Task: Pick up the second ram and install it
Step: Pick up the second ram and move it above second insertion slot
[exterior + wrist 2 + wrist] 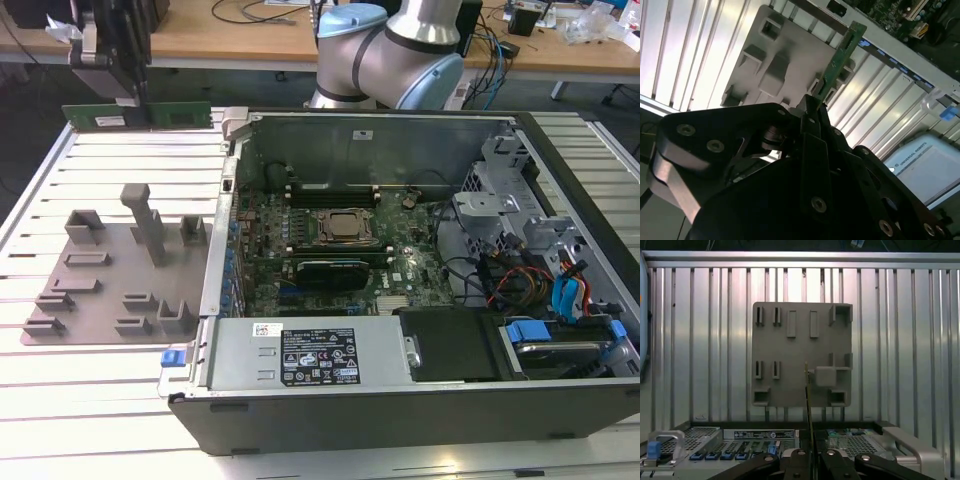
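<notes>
Black fingers (pixel 815 140) pinching second ram (pixel 840 57) edgewise, above grey fixture plate (pixel 790 45)

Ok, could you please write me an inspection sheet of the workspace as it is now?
Surface: slatted metal table, carrying a grey plate with raised blocks and an open case.
Job's things: ram held in the air over the plate side of the table, not yet in a slot; motherboard lies inside the case.
Clutter: nothing seen.
Grippers: gripper shut on the ram.
Cables: red, blue and black cables inside the case, at the exterior view's right.
Surroundings: wooden desk behind the arm, with more cables on it.
</notes>
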Available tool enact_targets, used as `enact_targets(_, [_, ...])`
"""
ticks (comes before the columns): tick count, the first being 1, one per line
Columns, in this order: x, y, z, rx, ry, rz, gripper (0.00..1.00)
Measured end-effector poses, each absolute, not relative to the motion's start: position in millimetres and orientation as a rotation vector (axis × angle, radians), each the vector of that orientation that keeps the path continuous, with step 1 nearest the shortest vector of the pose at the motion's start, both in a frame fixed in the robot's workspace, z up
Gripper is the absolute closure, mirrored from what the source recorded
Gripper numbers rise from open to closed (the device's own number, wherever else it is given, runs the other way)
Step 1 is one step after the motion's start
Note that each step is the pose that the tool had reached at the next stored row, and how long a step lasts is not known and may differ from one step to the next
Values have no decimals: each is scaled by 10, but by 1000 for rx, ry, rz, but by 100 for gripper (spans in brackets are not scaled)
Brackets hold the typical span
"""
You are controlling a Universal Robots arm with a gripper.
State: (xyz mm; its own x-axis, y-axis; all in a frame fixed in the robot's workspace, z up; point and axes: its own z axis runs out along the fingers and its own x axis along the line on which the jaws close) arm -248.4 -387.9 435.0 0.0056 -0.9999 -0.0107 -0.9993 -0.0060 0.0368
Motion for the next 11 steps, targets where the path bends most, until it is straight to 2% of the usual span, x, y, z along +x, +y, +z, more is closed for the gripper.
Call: enact_targets(11, [-1929, -3840, 4218, 2241, -2151, -76, 86])
